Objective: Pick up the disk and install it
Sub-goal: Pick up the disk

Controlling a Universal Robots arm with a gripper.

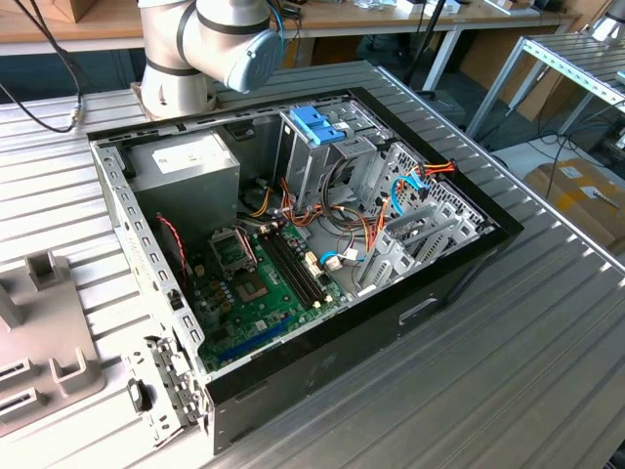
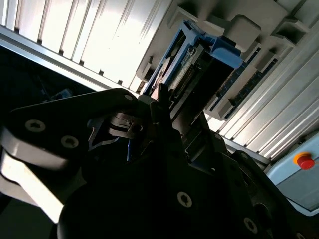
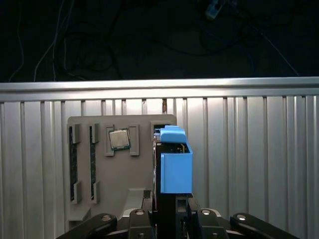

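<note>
At the grey holder (image 3: 117, 169), fingers (image 2: 163, 112) clamp the upright disk (image 3: 176, 172) from both sides.

The exterior view is lit evenly and brightly; a soft sheen is seen on the ribbed table (image 1: 527, 332) toward 4 o'clock, and shadow inside the computer case (image 1: 322, 371). In the second wrist view the table's slats are washed out by glare, and the foreground is left near-black.

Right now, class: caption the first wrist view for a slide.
Gripper at the upright disk, by a grey parts tray.
</note>
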